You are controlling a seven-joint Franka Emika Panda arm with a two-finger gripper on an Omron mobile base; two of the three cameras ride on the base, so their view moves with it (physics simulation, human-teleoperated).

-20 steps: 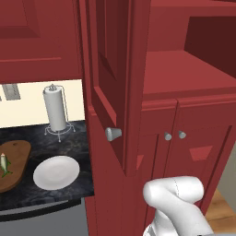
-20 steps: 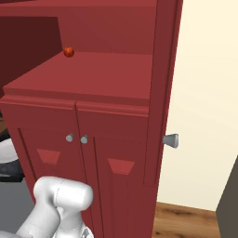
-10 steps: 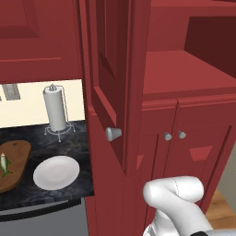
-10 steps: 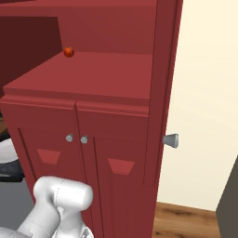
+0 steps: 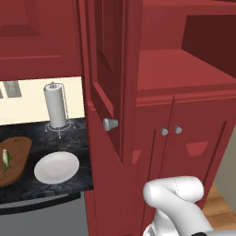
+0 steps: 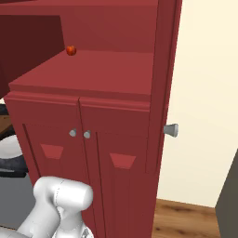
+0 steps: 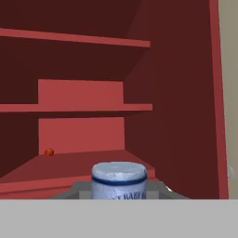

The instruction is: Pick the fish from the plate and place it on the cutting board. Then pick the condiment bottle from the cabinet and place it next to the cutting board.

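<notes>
One fish lies on one cutting board, beside one empty plate. One condiment bottle sits low before the cabinet recess; the gripper's grip cannot be told

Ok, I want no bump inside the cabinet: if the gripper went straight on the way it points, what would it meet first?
Probably the cabinet's back panel, past the bare shelf. The condiment bottle's pale cap sits low in the hand view, apparently between the fingers. The small red ball lies off to the side. Depth is unclear.
</notes>
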